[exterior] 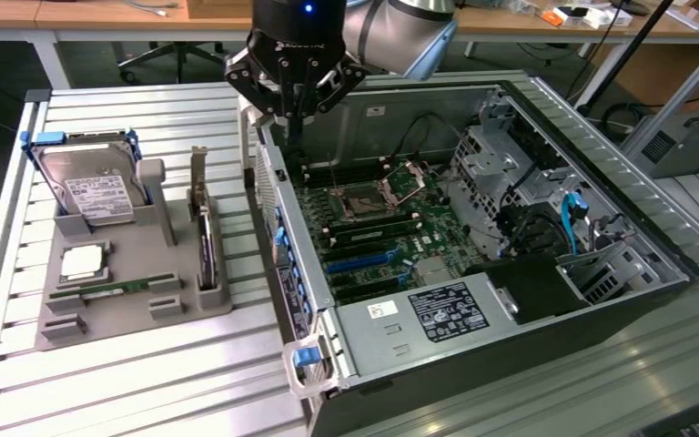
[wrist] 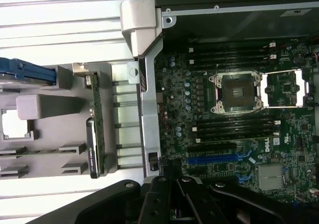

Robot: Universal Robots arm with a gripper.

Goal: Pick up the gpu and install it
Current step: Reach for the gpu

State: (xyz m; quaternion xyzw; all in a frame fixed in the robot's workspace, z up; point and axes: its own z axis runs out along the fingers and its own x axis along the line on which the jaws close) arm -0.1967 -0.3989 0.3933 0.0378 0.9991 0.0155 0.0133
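The gpu is a thin dark card with a silver bracket. It stands on edge in a slot of the grey holder tray, at the exterior view's left of the open computer case. In the wrist view the gpu shows edge-on beside the case's rear wall. My gripper hangs high over the case's rear wall, to the exterior view's right of the gpu and well apart from it. Its fingers are shut with nothing between them. The motherboard lies bare inside the case, with a blue slot near the gripper.
The holder tray also carries a hard drive, a processor chip and a green memory stick. The open processor socket sits mid-board. Drive cages and cables fill the case's far side. The slatted table runs all around.
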